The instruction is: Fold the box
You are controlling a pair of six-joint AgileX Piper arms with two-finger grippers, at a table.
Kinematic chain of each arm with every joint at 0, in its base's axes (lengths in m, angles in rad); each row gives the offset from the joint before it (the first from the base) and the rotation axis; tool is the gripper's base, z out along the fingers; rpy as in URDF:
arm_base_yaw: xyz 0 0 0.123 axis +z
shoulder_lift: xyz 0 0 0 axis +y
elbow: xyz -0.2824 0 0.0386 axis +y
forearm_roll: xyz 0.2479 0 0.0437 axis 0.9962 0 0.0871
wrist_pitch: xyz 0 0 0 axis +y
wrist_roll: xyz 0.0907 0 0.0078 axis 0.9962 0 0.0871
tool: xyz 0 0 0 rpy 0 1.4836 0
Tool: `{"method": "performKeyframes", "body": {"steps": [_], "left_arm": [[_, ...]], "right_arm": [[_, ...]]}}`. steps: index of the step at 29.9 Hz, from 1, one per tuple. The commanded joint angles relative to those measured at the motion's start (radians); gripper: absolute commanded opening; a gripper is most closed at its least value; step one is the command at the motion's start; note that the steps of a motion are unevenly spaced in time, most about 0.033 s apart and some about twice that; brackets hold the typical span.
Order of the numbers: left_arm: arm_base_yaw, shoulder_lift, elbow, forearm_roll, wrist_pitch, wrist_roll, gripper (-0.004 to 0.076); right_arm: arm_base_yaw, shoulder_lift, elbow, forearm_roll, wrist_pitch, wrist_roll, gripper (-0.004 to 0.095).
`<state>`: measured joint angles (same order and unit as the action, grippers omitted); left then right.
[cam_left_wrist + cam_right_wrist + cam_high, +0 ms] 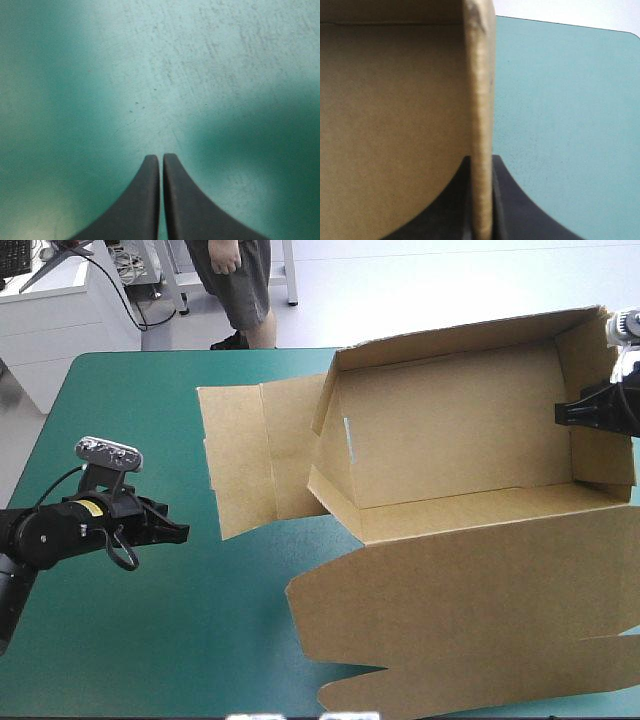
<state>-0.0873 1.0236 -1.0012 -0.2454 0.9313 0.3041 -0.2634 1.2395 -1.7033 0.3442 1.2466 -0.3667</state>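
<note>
We see the brown box (450,430) over the right half of the table, held up off the teal-green cover (150,640) by the right gripper. Its walls stand raised around the floor and it is open on top. A side flap (250,455) reaches out toward the table's left, and the wide lid panel (480,610) reaches out toward the near edge. The right gripper (562,413) has its black fingers all but closed on the box's right wall (481,100), the board's edge pinched between them. The left gripper (161,159) is well apart from the box, its fingers pressed together on nothing, above bare cover.
</note>
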Motion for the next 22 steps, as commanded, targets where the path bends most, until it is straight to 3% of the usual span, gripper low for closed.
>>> {"method": "performKeyframes", "body": {"steps": [1, 5, 11, 17, 21, 22], "left_arm": [[0.089, 0.035, -0.022, -0.241, -0.041, 0.176, 0.0019], [0.268, 0.079, -0.022, -0.566, 0.044, 0.425, 0.0018], [0.463, 0.161, -0.007, -0.908, 0.184, 0.646, 0.0018], [0.479, 0.274, 0.033, -0.935, 0.204, 0.652, 0.002], [0.477, 0.359, 0.059, -1.006, 0.237, 0.71, 0.0113], [0.477, 0.381, 0.063, -1.055, 0.267, 0.739, 0.0169]], "right_arm": [[-0.006, -0.031, -0.021, 0.069, 0.004, 0.003, -0.0019], [-0.006, -0.031, -0.021, 0.081, 0.004, 0.003, -0.0019], [-0.006, -0.031, -0.021, 0.164, 0.004, -0.024, -0.0019], [-0.004, -0.031, -0.021, 0.202, 0.004, -0.024, -0.0019], [-0.004, -0.031, -0.021, 0.21, 0.004, -0.024, -0.0019], [-0.004, -0.031, -0.021, 0.21, 0.004, -0.024, -0.0019]]}}
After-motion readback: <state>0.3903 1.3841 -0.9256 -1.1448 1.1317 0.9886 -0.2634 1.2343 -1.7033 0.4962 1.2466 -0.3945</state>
